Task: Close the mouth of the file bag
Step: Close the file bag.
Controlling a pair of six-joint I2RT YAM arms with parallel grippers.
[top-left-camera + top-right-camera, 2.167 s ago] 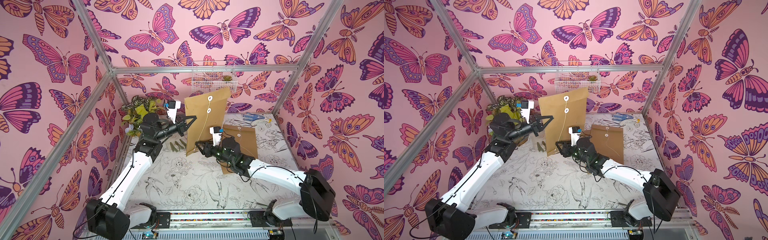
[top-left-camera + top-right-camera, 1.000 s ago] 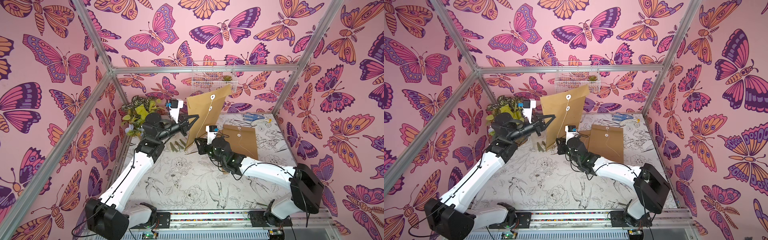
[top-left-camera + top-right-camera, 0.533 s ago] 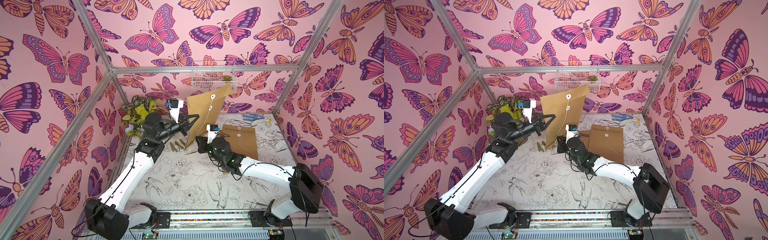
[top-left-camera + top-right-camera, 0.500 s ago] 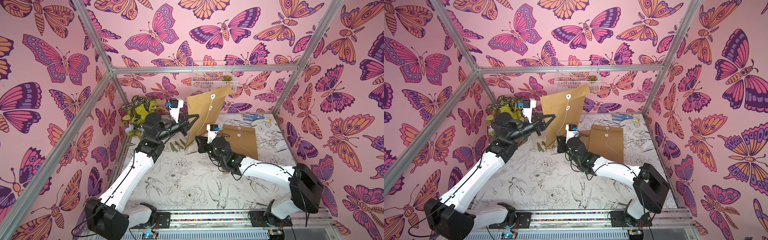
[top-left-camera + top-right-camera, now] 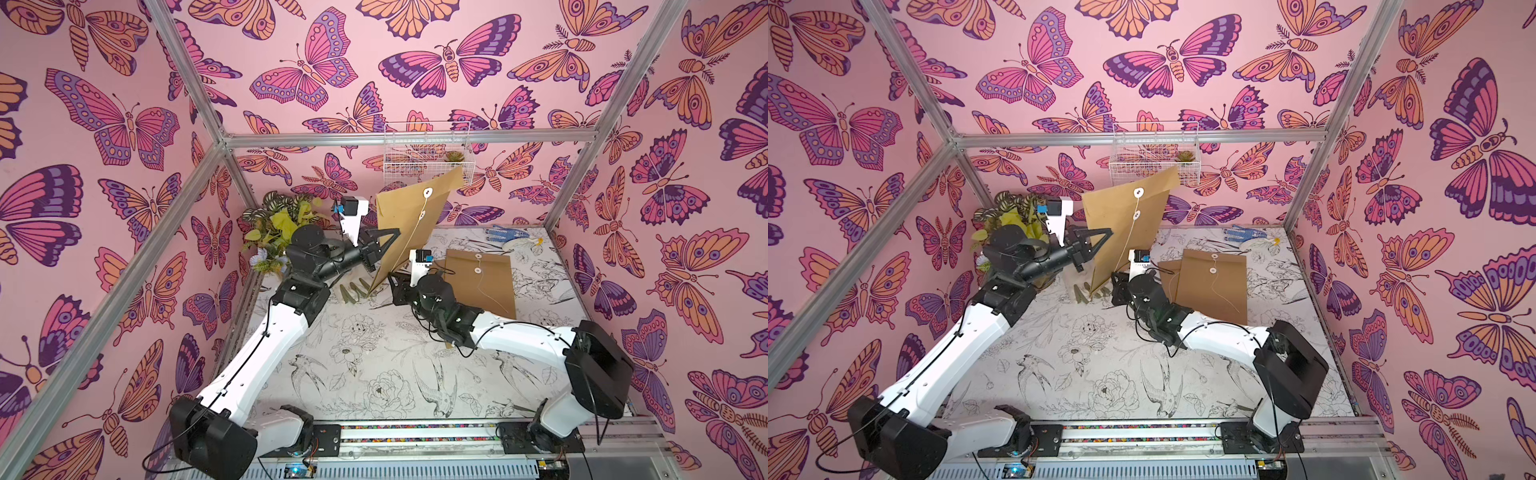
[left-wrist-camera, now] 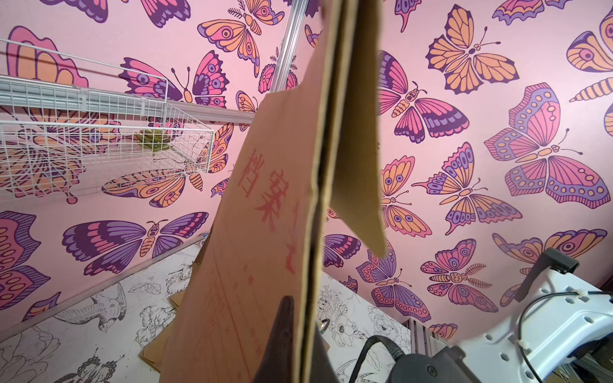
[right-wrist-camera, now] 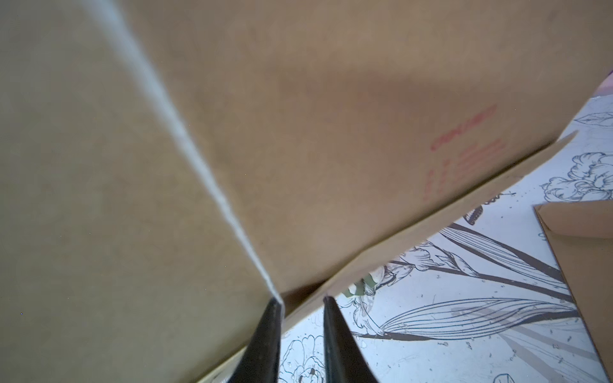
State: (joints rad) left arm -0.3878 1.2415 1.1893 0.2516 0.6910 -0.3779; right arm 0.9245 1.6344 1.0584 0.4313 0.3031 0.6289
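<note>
File bag (image 5: 401,208) pinched upright, left gripper (image 5: 395,233) outstretched

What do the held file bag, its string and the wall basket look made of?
File bag: matte brown kraft paper or thin card, with sharp folded edges and red print. String: white, fuzzy, likely cotton twine. Basket: thin grid rods, probably white-coated metal wire.

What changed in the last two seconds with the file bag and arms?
The file bag, held in the left gripper, tilted so its top corner swung toward the wire basket. The right gripper edged forward, closer to the bag's lower edge. The left jaws stayed shut on the bag; the flat envelope did not move.
</note>
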